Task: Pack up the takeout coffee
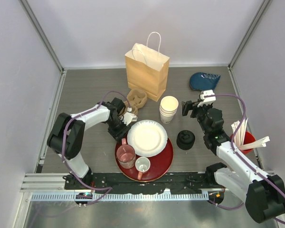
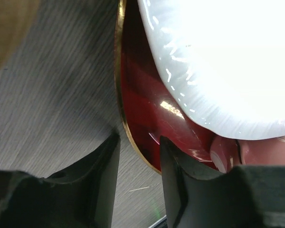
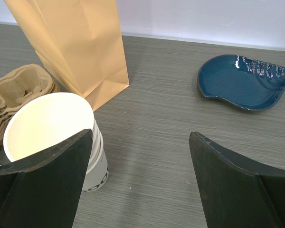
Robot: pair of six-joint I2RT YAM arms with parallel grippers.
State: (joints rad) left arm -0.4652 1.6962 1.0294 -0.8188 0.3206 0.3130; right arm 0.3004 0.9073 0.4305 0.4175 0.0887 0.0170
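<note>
No lidded cup shows. A stack of white paper cups (image 1: 168, 109) without lids stands right of centre; it also shows in the right wrist view (image 3: 52, 128). A stack of black lids (image 1: 185, 139) sits in front of it. My right gripper (image 1: 190, 108) is open wide and empty, just right of the cup stack, its left finger level with the cups (image 3: 140, 156). My left gripper (image 1: 124, 128) is at the left rim of the red tray (image 1: 167, 159). Its jaws stand a little apart astride the tray's gold rim (image 2: 140, 140), holding nothing.
A brown paper bag (image 1: 147, 69) stands at the back, with a cardboard cup carrier (image 1: 136, 99) in front of it. The red tray bears a white plate (image 1: 147, 137), a pink mug (image 1: 126, 155) and a white mug (image 1: 142, 165). A blue dish (image 1: 204, 80) and a red pot of stirrers (image 1: 244, 137) are on the right.
</note>
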